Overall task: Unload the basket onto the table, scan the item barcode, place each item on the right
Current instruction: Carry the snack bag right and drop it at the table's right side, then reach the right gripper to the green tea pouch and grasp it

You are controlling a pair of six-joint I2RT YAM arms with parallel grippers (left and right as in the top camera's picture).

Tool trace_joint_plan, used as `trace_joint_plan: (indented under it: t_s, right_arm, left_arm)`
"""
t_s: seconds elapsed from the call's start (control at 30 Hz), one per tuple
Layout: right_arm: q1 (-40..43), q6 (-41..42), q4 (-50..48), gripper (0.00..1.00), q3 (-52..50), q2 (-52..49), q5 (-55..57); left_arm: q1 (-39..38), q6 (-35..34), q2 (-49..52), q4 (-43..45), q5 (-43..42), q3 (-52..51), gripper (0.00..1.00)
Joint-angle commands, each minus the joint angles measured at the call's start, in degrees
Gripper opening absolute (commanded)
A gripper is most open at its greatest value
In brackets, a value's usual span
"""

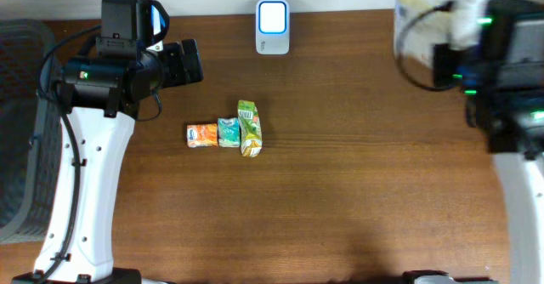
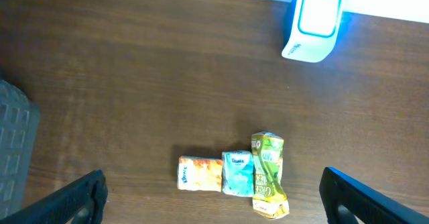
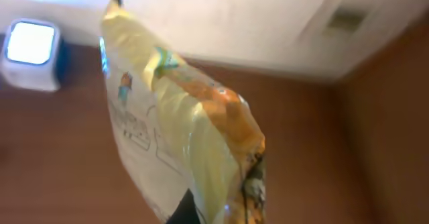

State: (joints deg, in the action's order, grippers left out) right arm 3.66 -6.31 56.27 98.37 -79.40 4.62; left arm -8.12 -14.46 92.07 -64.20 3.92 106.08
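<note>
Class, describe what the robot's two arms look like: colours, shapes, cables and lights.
Both the left arm and right arm have smooth white lower links and boxy black joint housings with small green lights. Black cables trail from each. The left hand is black.

Overhead straight down on table (image 1: 357,190); left wrist high over packets (image 2: 236,173); scanner (image 1: 272,16) common to all three.
</note>
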Motion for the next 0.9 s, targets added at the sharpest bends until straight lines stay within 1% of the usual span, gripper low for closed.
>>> trace_joint_plan:
  t_s: [0.0,0.1,0.17,0.27,0.47,0.53,0.67,0.7,0.73,0.77,0.8,0.83,0.87]
  right_arm:
    - [12.59,10.25,3.19,0.04,-1.25,-1.44,-26.75]
    - [20.98,10.25,4.48,0.04,-3.91,-5.16,-35.56]
    - [24.96,10.27,3.34,0.04,-6.73,-7.98,-37.66]
    - [28.72,10.25,0.33,0.04,-10.82,-12.35,-39.58]
    - [32.11,10.23,-5.66,0.04,-17.03,-21.53,-38.88]
    - [32.83,10.25,-9.18,0.04,-18.45,-23.80,-35.21]
    - [34.36,10.21,-11.34,0.04,-18.47,-25.75,-28.28]
    - [34.60,10.21,-11.23,0.07,-18.36,-25.59,-28.39]
    - [34.62,10.19,-10.56,0.17,-18.08,-25.49,-28.39]
    - [34.62,9.90,-9.25,0.33,-17.51,-25.33,-28.39]
    - [34.62,9.53,-6.73,0.58,-16.26,-25.20,-28.37]
    - [34.62,8.61,-3.69,0.66,-14.58,-25.16,-28.35]
    - [34.62,7.10,-0.94,0.69,-12.92,-25.14,-28.33]
  left_arm:
    - [0.04,0.87,-0.70,-0.02,0.44,0.24,0.99]
    - [0.04,0.87,-0.70,-0.02,0.44,0.24,0.99]
    - [0.04,0.87,-0.70,-0.02,0.44,0.24,0.99]
    - [0.04,0.87,-0.70,-0.02,0.44,0.24,0.99]
    - [0.04,0.87,-0.70,-0.02,0.42,0.24,0.99]
    - [0.04,0.87,-0.70,-0.02,0.44,0.24,0.99]
    - [0.04,0.87,-0.70,-0.02,0.44,0.24,0.99]
    - [0.04,0.87,-0.70,-0.02,0.44,0.24,0.99]
    - [0.04,0.87,-0.70,-0.02,0.44,0.24,0.99]
    - [0.04,0.87,-0.70,-0.02,0.42,0.24,0.99]
    - [0.04,0.87,-0.70,-0.02,0.44,0.24,0.99]
    - [0.04,0.87,-0.70,-0.02,0.44,0.24,0.99]
    - [0.04,0.87,-0.70,-0.02,0.44,0.24,0.99]
